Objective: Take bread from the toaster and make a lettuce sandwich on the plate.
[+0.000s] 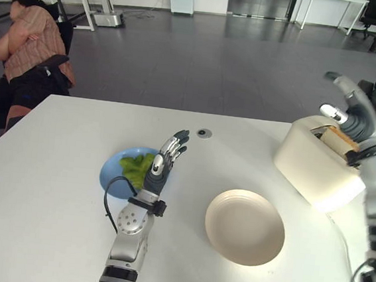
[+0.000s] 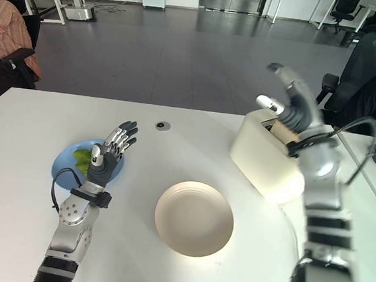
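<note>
The left hand's fingers are stretched out almost straight and close together, holding nothing, with their tips past the right side of a blue plate. The left hand itself hangs over that plate's right side, just beside the lettuce heaped on it; the hand is well above the plate and does not touch it. The right hand's fingers are spread and raised, gripping nothing, and the right hand stands at the top of the toaster, right beside the bread that sticks up out of the slot. The bread sits between the thumb side of the hand and the toaster's rim, and contact there cannot be told. The toaster stands at an angle on the right of the surface, close to the far edge and to the right edge, so there is little room behind it or to its right. Between the two hands, nearer the front, lies the cream plate, bare, well apart from the blue plate and near the toaster's front corner. The stretch of surface between the toaster and the cream plate is open, as is the wide strip along the left edge. A small round disc is set into the surface near the far edge, between the blue plate and the toaster. Beyond that edge is dark open floor.
</note>
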You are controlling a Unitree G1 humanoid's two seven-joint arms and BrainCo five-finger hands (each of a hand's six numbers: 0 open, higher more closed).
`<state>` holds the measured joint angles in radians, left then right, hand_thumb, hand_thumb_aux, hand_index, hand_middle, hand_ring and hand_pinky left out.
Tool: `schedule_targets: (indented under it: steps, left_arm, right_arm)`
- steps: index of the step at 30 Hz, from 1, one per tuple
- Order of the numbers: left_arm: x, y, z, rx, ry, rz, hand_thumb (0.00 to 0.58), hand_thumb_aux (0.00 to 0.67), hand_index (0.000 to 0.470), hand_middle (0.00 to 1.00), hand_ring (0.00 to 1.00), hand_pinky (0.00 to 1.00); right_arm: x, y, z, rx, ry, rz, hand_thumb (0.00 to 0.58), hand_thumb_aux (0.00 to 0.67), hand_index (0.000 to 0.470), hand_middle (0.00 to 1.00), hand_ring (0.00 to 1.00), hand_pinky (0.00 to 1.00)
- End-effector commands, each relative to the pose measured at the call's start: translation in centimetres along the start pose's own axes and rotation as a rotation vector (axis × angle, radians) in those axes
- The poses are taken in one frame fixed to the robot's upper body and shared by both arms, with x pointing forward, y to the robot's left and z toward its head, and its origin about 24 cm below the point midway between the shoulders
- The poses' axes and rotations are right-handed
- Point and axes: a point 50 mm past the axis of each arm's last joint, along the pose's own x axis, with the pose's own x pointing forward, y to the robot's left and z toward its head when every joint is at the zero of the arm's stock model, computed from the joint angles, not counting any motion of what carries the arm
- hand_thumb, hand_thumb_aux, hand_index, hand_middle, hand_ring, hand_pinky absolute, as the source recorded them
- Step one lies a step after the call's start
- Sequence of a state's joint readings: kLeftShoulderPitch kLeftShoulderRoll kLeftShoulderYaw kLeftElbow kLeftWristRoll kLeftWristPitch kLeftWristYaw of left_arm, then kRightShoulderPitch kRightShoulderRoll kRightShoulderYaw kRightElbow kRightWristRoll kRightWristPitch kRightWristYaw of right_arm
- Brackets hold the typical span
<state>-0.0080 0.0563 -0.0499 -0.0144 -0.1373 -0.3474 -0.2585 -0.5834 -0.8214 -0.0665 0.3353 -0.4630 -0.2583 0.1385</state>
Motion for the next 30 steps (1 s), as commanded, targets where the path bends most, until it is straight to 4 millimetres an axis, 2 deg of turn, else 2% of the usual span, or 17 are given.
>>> schedule_targets:
  steps: [1,5,7,11,16,22,23,24,25,30]
  left_arm:
    - [0.0,0.3,-0.1,0.01,0.016,-0.008,0.0,0.0,0.0,0.0,0.0,0.0]
    - [0.0,0.4,-0.1,0.021,0.015,-0.01,0.0,0.0,0.0,0.0,0.0,0.0]
    - [0.0,0.9,-0.1,0.027,0.018,0.006,0.0,0.0,0.0,0.0,0.0,0.0]
    - [-0.1,1.1,-0.1,0.034,0.025,0.008,0.0,0.0,0.0,0.0,0.0,0.0]
    - [0.0,1.1,-0.2,0.036,0.028,0.005,0.0,0.0,0.0,0.0,0.0,0.0]
    - [-0.1,1.2,-0.2,0.039,0.032,0.008,0.0,0.0,0.0,0.0,0.0,0.0]
    - [-0.1,1.2,-0.2,0.04,0.033,0.008,0.0,0.0,0.0,0.0,0.0,0.0]
    - [-0.1,1.2,-0.2,0.041,0.033,0.008,0.0,0.0,0.0,0.0,0.0,0.0]
    - [-0.1,1.2,-0.2,0.042,0.034,0.009,0.0,0.0,0.0,0.0,0.0,0.0]
    - [-0.2,1.3,-0.3,0.048,0.043,0.011,0.0,0.0,0.0,0.0,0.0,0.0]
  right_arm:
    - [0.8,-1.7,-2.1,-0.236,0.102,0.098,0.0,0.0,0.0,0.0,0.0,0.0]
    - [0.3,-1.9,-5.9,-0.413,0.302,0.308,0.0,0.0,0.0,0.0,0.0,0.0]
    - [0.0,-1.4,-6.9,-0.459,0.359,0.402,0.0,0.0,0.0,0.0,0.0,0.0]
    - [0.2,-0.5,-7.5,-0.48,0.386,0.47,0.0,0.0,0.0,0.0,0.0,0.0]
    - [0.2,-0.7,-8.1,-0.499,0.414,0.488,0.0,0.0,0.0,0.0,0.0,0.0]
    - [0.6,0.0,-7.7,-0.515,0.375,0.539,0.0,0.0,0.0,0.0,0.0,0.0]
    - [0.6,0.1,-7.7,-0.515,0.374,0.549,0.212,0.137,0.096,0.0,0.0,0.0]
    - [0.6,0.2,-7.7,-0.514,0.37,0.554,0.555,0.531,0.372,0.0,0.0,0.0]
    - [0.7,0.3,-7.5,-0.514,0.358,0.567,0.58,0.67,0.47,0.0,0.0,0.0]
    - [0.7,1.9,-6.7,-0.472,0.292,0.654,0.58,0.67,0.47,0.0,0.0,0.0]
